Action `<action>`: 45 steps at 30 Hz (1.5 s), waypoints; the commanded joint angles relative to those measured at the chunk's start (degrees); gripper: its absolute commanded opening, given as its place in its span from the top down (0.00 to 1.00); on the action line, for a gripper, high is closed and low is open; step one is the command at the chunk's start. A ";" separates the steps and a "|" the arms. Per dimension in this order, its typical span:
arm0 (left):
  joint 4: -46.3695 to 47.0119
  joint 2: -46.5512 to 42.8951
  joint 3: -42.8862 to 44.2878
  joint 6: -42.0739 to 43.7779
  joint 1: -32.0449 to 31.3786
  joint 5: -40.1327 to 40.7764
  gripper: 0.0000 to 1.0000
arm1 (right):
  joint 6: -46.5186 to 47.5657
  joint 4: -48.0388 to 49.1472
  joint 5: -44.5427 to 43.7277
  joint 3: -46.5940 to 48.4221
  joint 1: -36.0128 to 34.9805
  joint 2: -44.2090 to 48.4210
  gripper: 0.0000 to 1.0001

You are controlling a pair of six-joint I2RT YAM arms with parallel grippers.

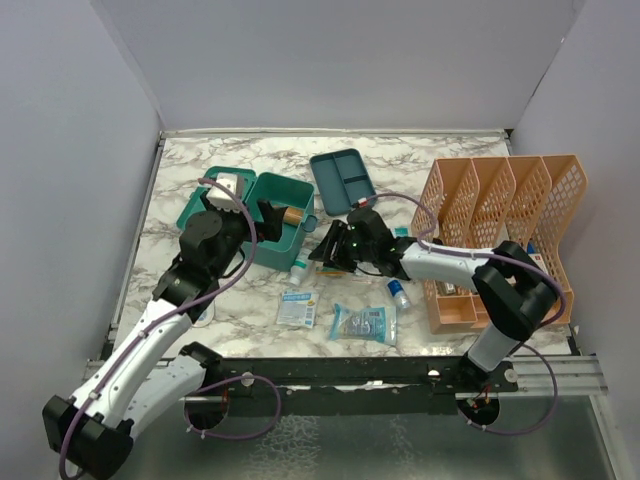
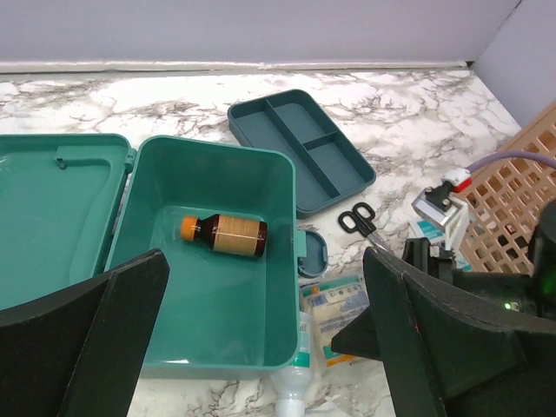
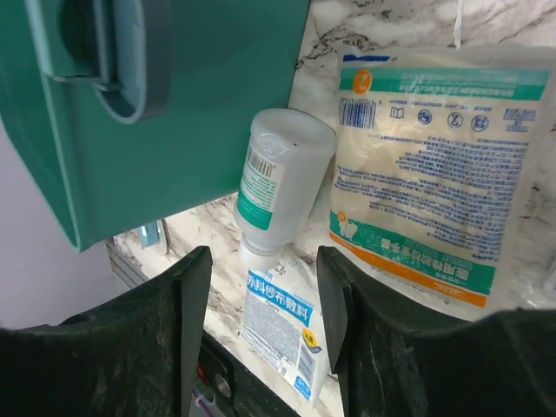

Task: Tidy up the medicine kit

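Nearest the arm bases, two printed sachets [image 1: 298, 308] lie flat on the marble bench [image 1: 420, 160]. Just beyond them, the right gripper [image 3: 262, 256] is open and holds nothing; the cap end of a white plastic bottle [image 3: 278, 182] lies between its fingers, and the bottle rests against the medicine kit's [image 2: 208, 313] right wall. The left gripper [image 1: 268, 213] hangs wide open and empty over the kit. The kit sits left of centre with its lid [image 2: 52, 217] thrown back, and a brown bottle [image 2: 224, 236] with an orange cap lies on its side inside. Black scissors [image 2: 358, 221] lie to its right. The divided insert tray [image 2: 278, 130] sits farther back, and an orange mesh rack [image 1: 500, 200] stands at far right.
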State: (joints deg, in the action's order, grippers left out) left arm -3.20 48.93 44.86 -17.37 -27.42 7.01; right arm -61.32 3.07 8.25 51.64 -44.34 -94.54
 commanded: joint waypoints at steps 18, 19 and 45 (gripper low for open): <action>10.43 -8.70 -7.33 1.93 0.26 -2.50 0.01 | -6.75 -9.74 -6.15 13.04 -2.70 -14.13 0.45; 10.55 -8.74 -7.40 1.91 0.26 -2.52 0.01 | -7.02 -10.68 -6.86 13.54 -2.81 -14.32 0.46; 13.94 -8.08 -8.26 -1.09 0.31 -7.87 0.01 | -14.79 -1.06 -10.32 1.24 -2.86 0.44 0.69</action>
State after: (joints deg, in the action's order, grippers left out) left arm 7.25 40.51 37.45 -16.21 -27.42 3.46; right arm -73.32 -2.22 1.50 55.42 -46.89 -102.54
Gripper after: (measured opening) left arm 0.985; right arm 0.379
